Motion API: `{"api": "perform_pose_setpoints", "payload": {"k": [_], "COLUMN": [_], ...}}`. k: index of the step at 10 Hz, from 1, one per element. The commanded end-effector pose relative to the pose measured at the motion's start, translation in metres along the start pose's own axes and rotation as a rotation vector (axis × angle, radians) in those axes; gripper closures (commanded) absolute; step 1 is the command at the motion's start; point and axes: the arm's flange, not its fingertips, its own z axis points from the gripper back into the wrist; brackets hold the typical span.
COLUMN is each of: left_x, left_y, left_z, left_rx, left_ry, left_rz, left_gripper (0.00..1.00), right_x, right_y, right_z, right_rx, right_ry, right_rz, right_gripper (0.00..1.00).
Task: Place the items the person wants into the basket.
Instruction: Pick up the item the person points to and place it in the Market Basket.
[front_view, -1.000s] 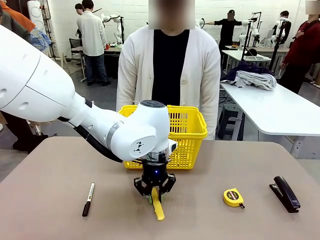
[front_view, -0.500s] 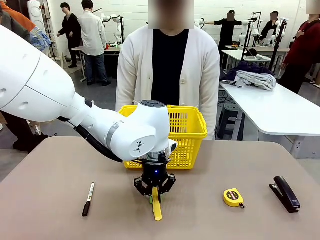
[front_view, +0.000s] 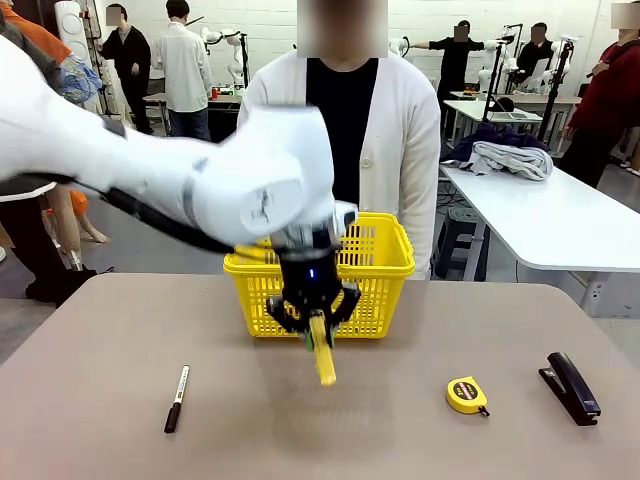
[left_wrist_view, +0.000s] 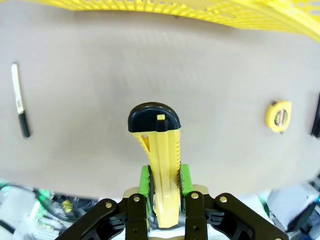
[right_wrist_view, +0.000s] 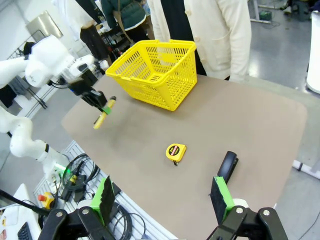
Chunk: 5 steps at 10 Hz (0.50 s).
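The utility knife is clenched between the green pads of your left hand. It sits low on the yellow body, and the tool sticks out on both sides of the fingers. Its long axis runs across the fingers, with the black end up on the basket side and the yellow end slanting down toward you. In the front view the knife hangs clear of the tabletop, tilted a little toward your side.

Your right hand is nearest to you, well back from the work. Its fingers are spread wide with nothing between them.

Next out is a loose row of things lying on the table. A marker with a white barrel is on your left, and a yellow tape measure is right of centre. A black stapler lies near the right edge, on the right arm's side.

Beyond that row, the left hand hovers just in front of the near wall of the basket. The open top of the basket lies farther out and higher than the hand. I judge that the knife must go up and away from you, over that rim, before you let go. The left arm is much the nearer of the two.

The person stands just behind the basket at the far edge.

By count you have one knife, one stapler, one tape measure, one marker and one basket.
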Motion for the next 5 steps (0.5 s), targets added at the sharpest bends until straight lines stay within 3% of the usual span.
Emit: {"api": "perform_pose_setpoints", "payload": {"k": [1, 5], "left_x": [-0.003, -0.02], "left_y": [0.002, -0.011], "left_z": [0.041, 0.085], "left_rx": [0.021, 0.121], "left_ry": [0.028, -0.008], "left_rz": [-0.016, -0.029], "left_gripper": [0.93, 0.93], "right_x": [0.0, 0.0], "right_y": [0.0, 0.0], "right_z": [-0.002, -0.002], "right_rx": [0.02, 0.02], "right_ry": [-0.016, -0.016], "right_rz": [0.011, 0.011], "right_gripper": [0.0, 0.0]}}
